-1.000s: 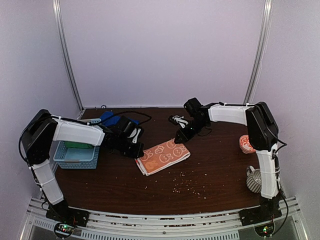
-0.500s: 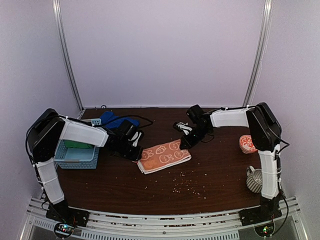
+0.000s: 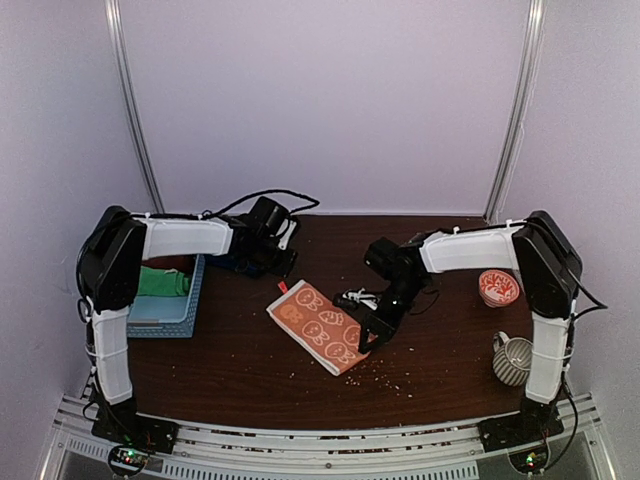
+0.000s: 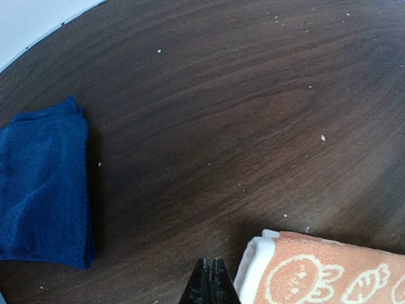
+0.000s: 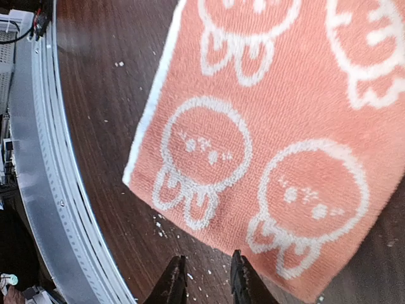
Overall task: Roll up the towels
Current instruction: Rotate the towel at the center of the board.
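The right fingers, open a little and empty, sit just before the soft orange towel with white pictures. The left fingers are shut, empty. Closing now could miss its flat edge.

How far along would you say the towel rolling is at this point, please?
Done: nothing rolled that I can see. The orange towel lies flat and folded, the blue towel lies flat too, and a green towel sits in the basket. In hand: the right gripper hovers slightly open at the orange towel's edge; the left gripper is shut and empty. Left: every roll.
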